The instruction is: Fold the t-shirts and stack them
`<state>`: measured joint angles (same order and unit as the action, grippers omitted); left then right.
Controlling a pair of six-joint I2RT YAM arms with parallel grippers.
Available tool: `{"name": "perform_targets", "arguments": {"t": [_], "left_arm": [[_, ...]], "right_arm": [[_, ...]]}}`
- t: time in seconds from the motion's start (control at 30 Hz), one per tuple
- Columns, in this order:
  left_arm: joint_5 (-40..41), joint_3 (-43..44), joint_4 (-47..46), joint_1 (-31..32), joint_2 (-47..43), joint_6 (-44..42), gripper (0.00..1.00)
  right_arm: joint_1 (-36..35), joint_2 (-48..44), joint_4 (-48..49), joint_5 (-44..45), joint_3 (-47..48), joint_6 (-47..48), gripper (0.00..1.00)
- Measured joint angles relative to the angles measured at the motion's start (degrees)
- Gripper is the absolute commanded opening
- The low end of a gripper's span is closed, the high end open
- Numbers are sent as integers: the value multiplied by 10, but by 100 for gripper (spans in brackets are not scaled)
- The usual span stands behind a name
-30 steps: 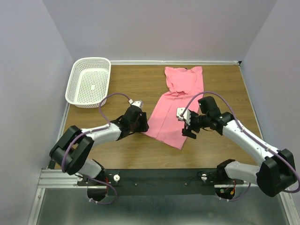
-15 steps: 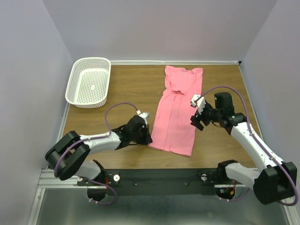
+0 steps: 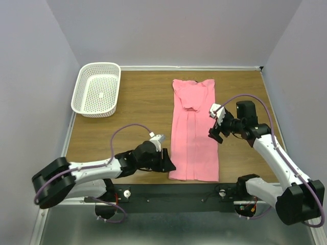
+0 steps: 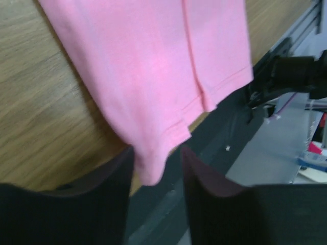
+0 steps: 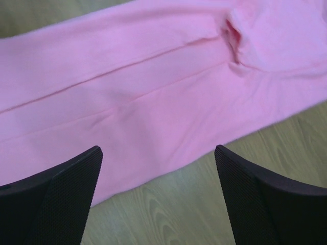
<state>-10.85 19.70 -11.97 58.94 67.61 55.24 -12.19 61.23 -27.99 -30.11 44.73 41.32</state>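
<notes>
One pink t-shirt lies in a long strip on the table, with its sides folded in. The left gripper has its jaws apart around the near hem corner, not pinching it. The right gripper hovers over the shirt, spread wide and holding nothing. The next job is likely to pinch the near hem and fold the shirt in half.

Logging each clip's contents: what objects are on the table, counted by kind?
T-shirt: 1
Basket: 1
Total: 2
</notes>
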Motion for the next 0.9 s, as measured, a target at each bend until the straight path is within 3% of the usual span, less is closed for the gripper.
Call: {"name": "perform_targets", "arguments": {"t": [0.17, 0.3, 0.43, 0.6, 0.73, 0.9], "left_arm": [[54, 2, 66, 19, -200, 9, 61], [74, 37, 96, 40, -269, -36, 63], [110, 135, 128, 83, -230, -162, 64], [150, 233, 117, 166, -178, -457, 66], [163, 212, 112, 207, -134, -677, 63], [212, 144, 149, 208, -109, -755, 67]], "right_arm": [[0, -31, -76, -103, -17, 129, 100], [-27, -3, -115, -129, -38, 174, 95], [-36, 28, -112, -107, -38, 147, 97], [-36, 30, -104, -68, -23, 113, 99], [-36, 5, -112, -74, -24, 139, 96], [-56, -9, -195, -120, -31, 236, 89]]}}
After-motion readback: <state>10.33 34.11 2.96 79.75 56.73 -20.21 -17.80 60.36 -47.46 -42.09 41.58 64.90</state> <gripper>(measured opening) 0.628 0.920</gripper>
